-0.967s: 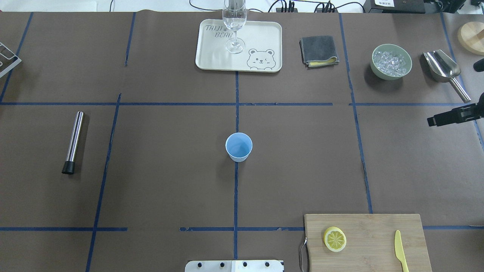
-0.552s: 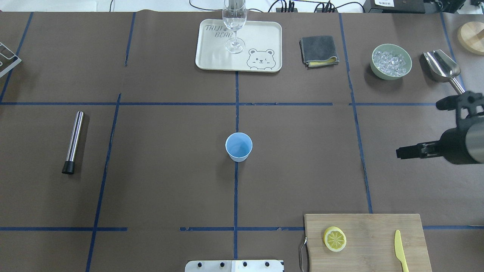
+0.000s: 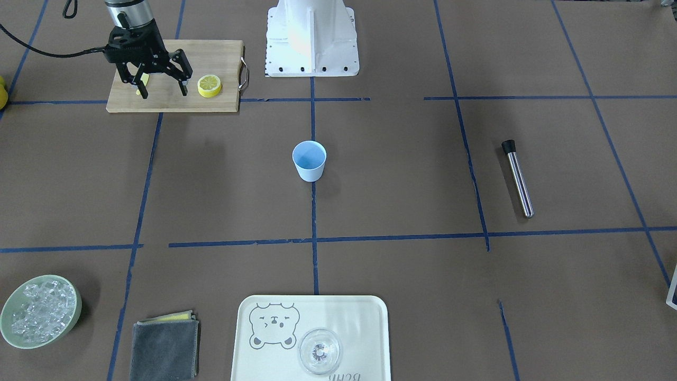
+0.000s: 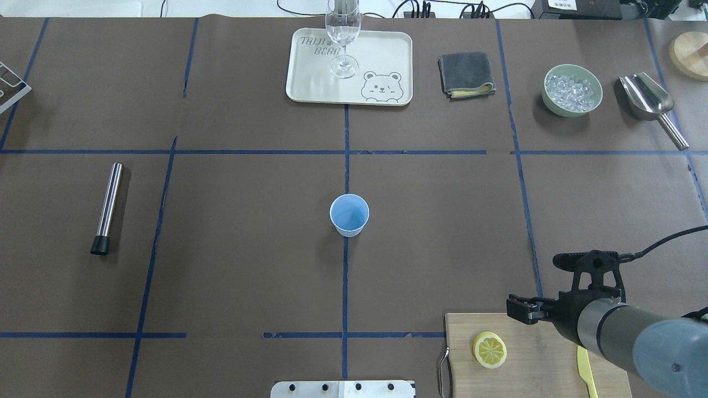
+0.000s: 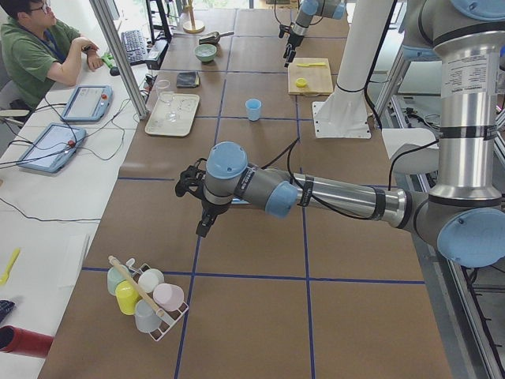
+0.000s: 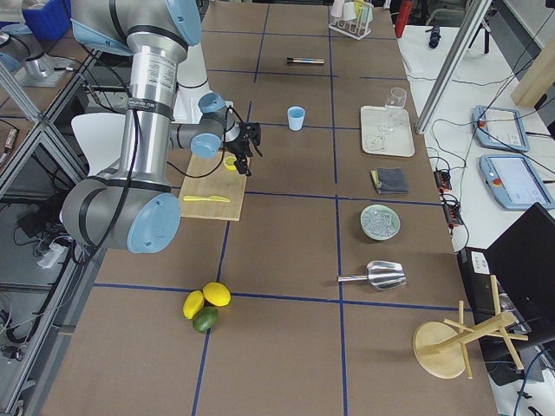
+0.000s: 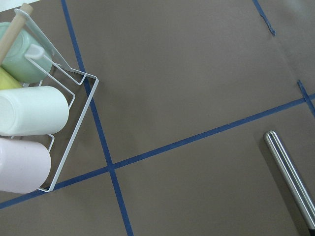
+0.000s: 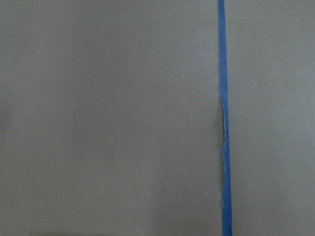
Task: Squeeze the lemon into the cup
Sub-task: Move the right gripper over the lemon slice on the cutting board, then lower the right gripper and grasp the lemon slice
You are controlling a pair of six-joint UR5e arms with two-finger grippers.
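Bamboo board now has the right gripper hovering above it, jaws spread and empty, swung in from the table's 3 o'clock edge a second ago. The lemon lies untouched just beside it, at 5 o'clock of the cup seen from overhead, so the pick looks next. The left gripper is spread.

The spoke-patterned lemon is yellow, the cup pale blue.
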